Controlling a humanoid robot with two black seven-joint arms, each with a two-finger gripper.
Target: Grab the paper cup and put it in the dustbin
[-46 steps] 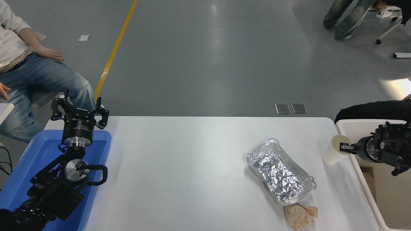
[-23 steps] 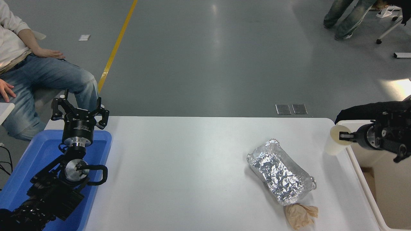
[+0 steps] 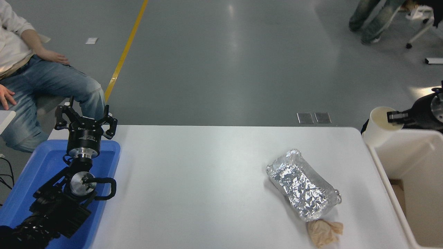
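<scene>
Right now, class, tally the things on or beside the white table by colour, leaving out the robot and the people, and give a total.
Cream-white: 2, the paper cup and the dustbin.
Blue: 1, the blue tray.
Silver: 1, the foil tray.
Tan: 1, the crumpled paper wad.
Total: 5

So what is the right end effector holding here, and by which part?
The right end effector holds the small cream-white paper cup by its rolled rim, one finger inside the mouth.
</scene>
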